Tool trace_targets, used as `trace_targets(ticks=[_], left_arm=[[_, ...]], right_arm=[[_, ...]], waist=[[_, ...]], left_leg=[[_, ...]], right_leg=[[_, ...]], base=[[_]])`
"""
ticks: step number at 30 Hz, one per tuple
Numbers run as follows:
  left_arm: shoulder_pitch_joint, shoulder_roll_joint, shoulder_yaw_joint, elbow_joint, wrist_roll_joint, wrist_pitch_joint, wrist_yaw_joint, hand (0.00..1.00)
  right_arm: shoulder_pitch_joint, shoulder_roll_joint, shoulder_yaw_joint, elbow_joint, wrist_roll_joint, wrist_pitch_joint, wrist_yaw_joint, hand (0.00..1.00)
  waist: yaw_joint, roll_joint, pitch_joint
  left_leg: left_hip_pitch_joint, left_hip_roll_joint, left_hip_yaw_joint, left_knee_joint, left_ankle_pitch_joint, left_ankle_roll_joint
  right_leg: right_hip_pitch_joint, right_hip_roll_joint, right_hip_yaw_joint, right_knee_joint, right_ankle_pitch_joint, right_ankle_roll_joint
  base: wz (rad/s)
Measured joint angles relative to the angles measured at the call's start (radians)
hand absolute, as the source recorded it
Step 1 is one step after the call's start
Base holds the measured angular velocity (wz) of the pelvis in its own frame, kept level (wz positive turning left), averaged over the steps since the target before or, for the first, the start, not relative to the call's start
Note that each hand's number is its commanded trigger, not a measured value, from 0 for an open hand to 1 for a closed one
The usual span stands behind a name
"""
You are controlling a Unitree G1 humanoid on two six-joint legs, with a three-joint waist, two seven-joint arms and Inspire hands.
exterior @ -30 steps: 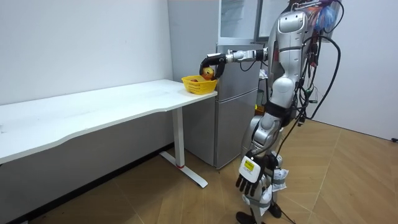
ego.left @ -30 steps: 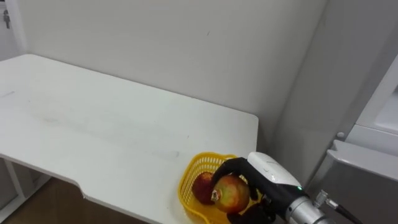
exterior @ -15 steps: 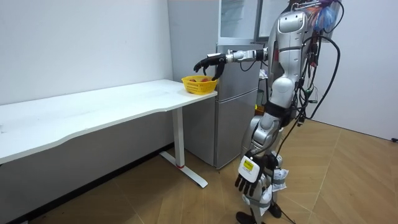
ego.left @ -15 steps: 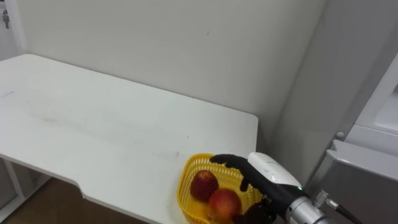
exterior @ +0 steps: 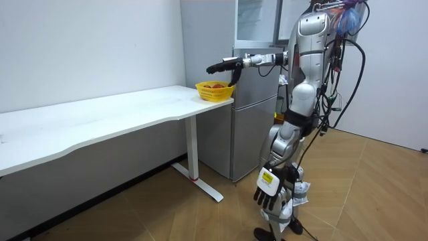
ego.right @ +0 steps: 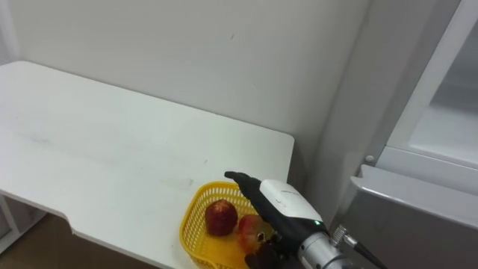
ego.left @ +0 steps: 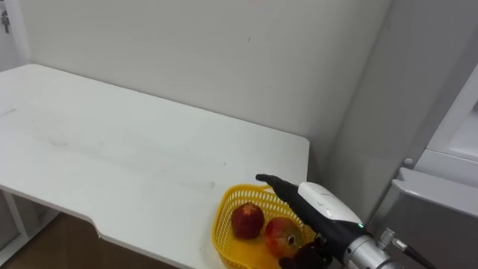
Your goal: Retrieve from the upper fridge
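Observation:
A yellow basket [ego.left: 223,219] stands at the white table's [ego.left: 112,149] right front corner, next to the fridge [exterior: 257,100]. Two fruits lie in it, a red apple [ego.left: 246,220] and a red-yellow fruit [ego.left: 282,236] to its right. My right hand [ego.left: 320,205] hovers just above the basket's right side with its fingers [ego.left: 270,181] stretched out straight and nothing in them. In the right eye view the same hand [ego.right: 278,199] covers part of the red-yellow fruit [ego.right: 251,226]. My left hand [exterior: 265,192] hangs down by my leg, fingers loose and empty.
I stand in front of the fridge, at the table's end. The upper fridge door [exterior: 257,20] stands open, and the grey lower compartment [ego.left: 441,217] is close on my right. The wall [ego.left: 224,52] rises behind the table, whose left part is bare.
My right hand let go of the red-yellow fruit. It now lies in the basket beside the apple. The fingers went from curled to straight and lifted a little.

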Motion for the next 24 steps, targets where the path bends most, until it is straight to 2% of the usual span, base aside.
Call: trace_targets(ticks=[4,9,13,18,21,24], left_arm=[[0.001,0.000,-0.001,0.000,0.000,0.000,0.001,0.00],[0.009,-0.001,0.000,0.000,0.002,0.000,0.005,0.00],[0.015,-0.001,-0.001,-0.001,0.005,0.002,0.006,0.00],[0.017,-0.001,-0.001,-0.001,0.006,0.005,0.010,0.00],[0.015,-0.001,0.000,0.000,0.008,0.004,0.010,0.00],[0.017,-0.001,0.002,0.000,0.007,0.003,0.010,0.00]], right_arm=[[0.000,0.000,-0.003,0.000,0.025,0.000,0.000,0.00],[0.000,0.000,-0.060,-0.003,0.053,-0.016,-0.006,0.00],[0.000,0.000,-0.110,-0.005,0.073,-0.018,-0.024,0.00],[-0.002,0.006,-0.117,-0.021,0.140,-0.019,-0.024,0.00],[-0.002,0.006,-0.129,-0.067,0.148,-0.018,-0.022,0.00],[-0.002,0.006,-0.141,-0.113,0.176,-0.033,-0.022,0.00]], waist=[[-0.004,0.001,0.0003],[-0.007,0.005,0.0023],[-0.014,0.007,0.0014],[-0.028,0.011,-0.0012],[-0.045,0.025,-0.0018],[-0.062,0.045,-0.0102]], left_leg=[[0.000,0.000,-0.001,0.001,0.000,0.000],[-0.003,0.000,-0.005,0.010,0.000,0.000],[-0.003,0.000,-0.005,0.011,0.000,0.000],[-0.002,0.001,-0.001,0.016,-0.001,0.001],[-0.005,0.001,0.000,0.017,-0.001,0.002],[0.000,0.002,0.005,0.016,-0.002,0.002]], right_leg=[[0.000,0.000,0.000,0.000,0.000,0.000],[0.002,0.000,-0.001,0.000,0.000,0.000],[0.004,0.000,-0.001,0.000,0.000,0.000],[0.003,0.000,0.001,0.002,0.001,-0.002],[0.002,0.000,0.002,0.005,0.002,-0.002],[0.004,-0.001,0.008,0.005,0.002,-0.001]], base=[[0.00],[0.00],[0.00],[0.00],[0.00],[-0.05]])
